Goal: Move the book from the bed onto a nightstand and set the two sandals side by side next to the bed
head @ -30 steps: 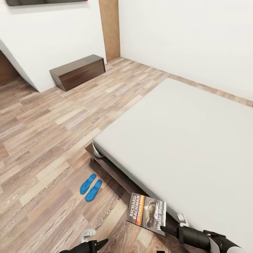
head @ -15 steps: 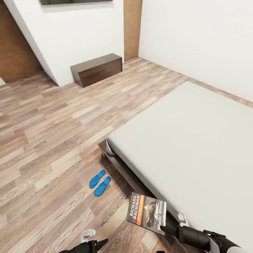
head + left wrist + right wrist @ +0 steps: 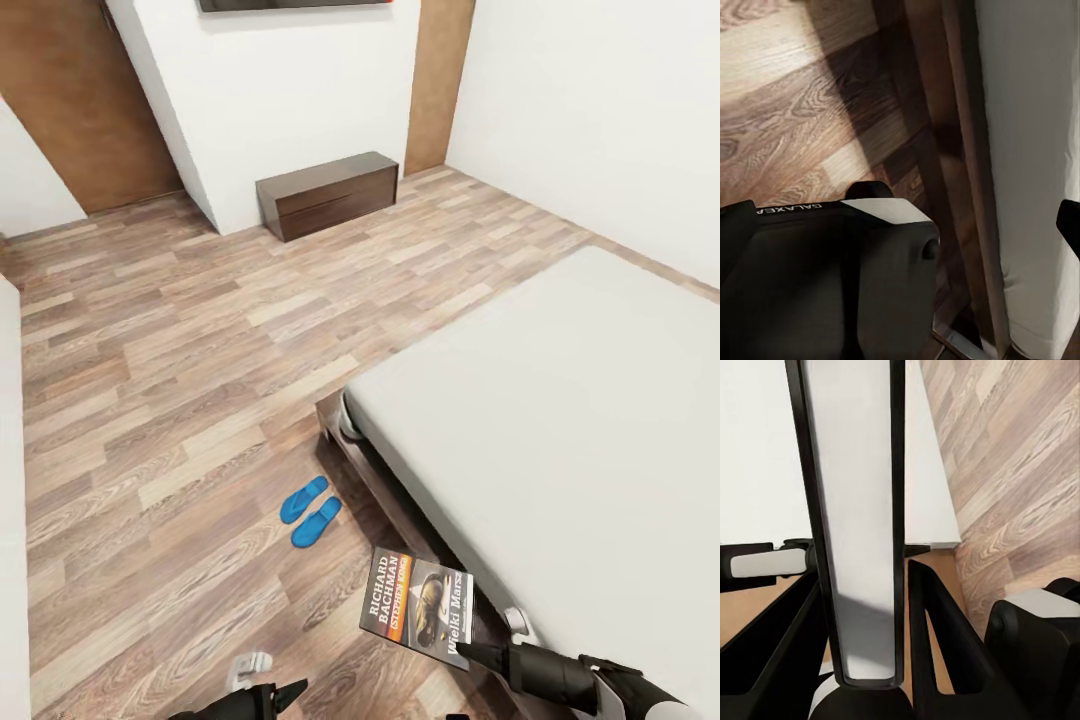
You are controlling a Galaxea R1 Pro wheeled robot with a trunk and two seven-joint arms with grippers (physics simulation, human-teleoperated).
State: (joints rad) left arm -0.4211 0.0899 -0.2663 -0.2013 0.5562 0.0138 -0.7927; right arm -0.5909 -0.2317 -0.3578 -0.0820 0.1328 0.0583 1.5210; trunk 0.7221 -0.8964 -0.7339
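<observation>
Wood-plank floor (image 3: 180, 400) fills the bedroom's middle; white walls behind, a long slant-sided dark dresser (image 3: 328, 195) against the far wall, a brown door at upper left.

Bed (image 3: 570, 420): grey mattress on a dark frame, occupying the right of the head view. Nothing lies on the visible part of the mattress.

Book (image 3: 417, 603): off the bed, carried in the right gripper (image 3: 470, 652), held over the floor just beside the bed frame, cover face up toward the head camera. Right wrist view shows the book (image 3: 851, 525) edge-on between the two black fingers (image 3: 949, 637); the jaws are clenched on its lower edge.

Left gripper (image 3: 262, 690): low at the frame's bottom edge, holding nothing that I can see; whether its jaws are parted I cannot tell. Left wrist view looks down at the bed frame (image 3: 945, 172) and floor.

Sandals (image 3: 310, 511): both blue, on the floor close to the bed's corner, lying parallel and nearly touching. That part looks done.

Judgement: step in hand is carrying the book to a nightstand. Grip is on one thin edge, so the book could pivot; keep it level, turn the base slowly, and release only once it rests flat on the glossy top.
</observation>
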